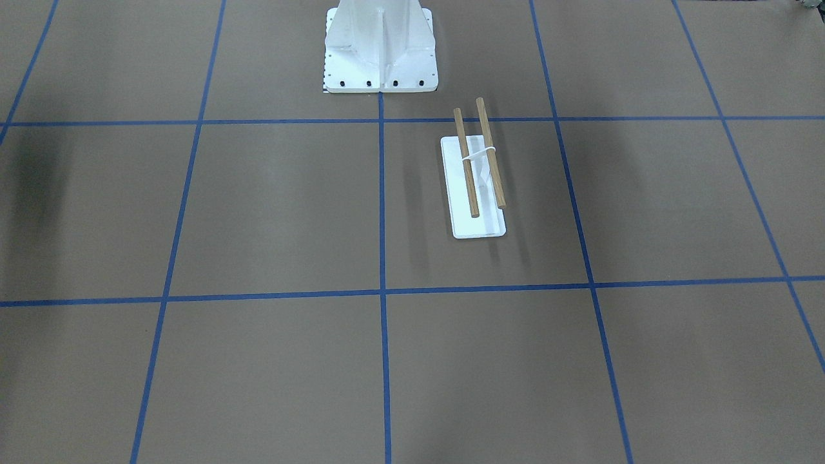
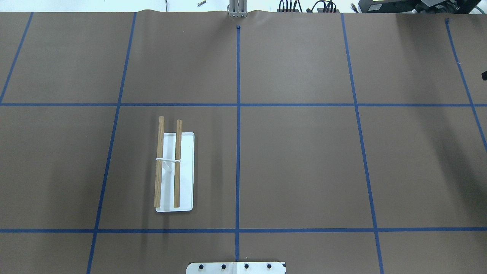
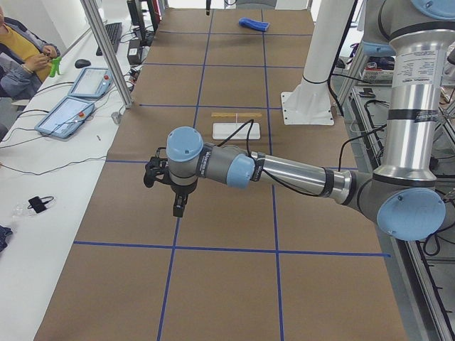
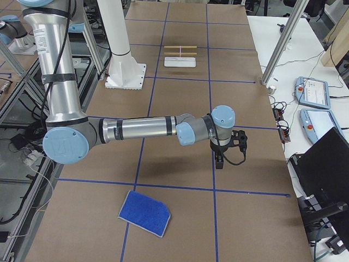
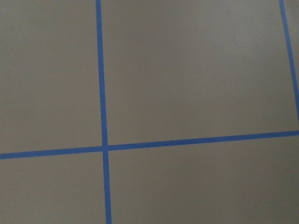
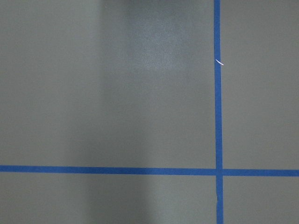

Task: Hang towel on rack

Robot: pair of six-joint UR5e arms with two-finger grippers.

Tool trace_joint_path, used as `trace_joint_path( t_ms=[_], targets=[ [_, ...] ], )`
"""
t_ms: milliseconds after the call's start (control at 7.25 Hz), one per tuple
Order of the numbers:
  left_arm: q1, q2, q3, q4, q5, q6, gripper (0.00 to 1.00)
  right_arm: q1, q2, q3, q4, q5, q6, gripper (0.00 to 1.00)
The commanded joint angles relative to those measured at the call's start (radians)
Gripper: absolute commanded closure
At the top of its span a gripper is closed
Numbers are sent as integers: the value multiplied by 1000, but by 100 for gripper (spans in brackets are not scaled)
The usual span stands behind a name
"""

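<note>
The rack (image 2: pixel 186 171), a white base with two wooden rods, stands on the robot's left half of the table; it also shows in the front view (image 1: pixel 465 161) and both side views (image 3: pixel 236 131) (image 4: pixel 180 62). The blue towel (image 4: pixel 144 213) lies flat at the table's right end, far from the rack, and shows small in the left view (image 3: pixel 254 24). My left gripper (image 3: pixel 178 207) hangs over bare table at the left end. My right gripper (image 4: pixel 219 160) hangs over bare table, right of the towel. Both show only in side views, so I cannot tell whether they are open or shut.
The robot's white pedestal (image 1: pixel 380 51) stands at the table's middle edge. Blue tape lines grid the brown table. A metal post (image 4: pixel 278 49) and control tablets (image 4: pixel 313 90) stand beside the table. An operator (image 3: pixel 21 50) sits off the table's side.
</note>
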Motion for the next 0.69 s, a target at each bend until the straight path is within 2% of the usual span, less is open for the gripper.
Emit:
trace_joint_path(
  t_ms=[0,138,414,552],
  targets=[
    [-1,31,14,-94,17,14,2,0,0,-2,5,1,0,0],
    [2,73,27,-163,21,13,2,2,-4,1,7,1,0,0],
    [5,106,118,-302,17,-1,2,29,-35,-4,-7,1,-122,0],
    [5,101,128,-313,18,-8,2,34,-74,-4,-6,1,-125,0]
  ],
)
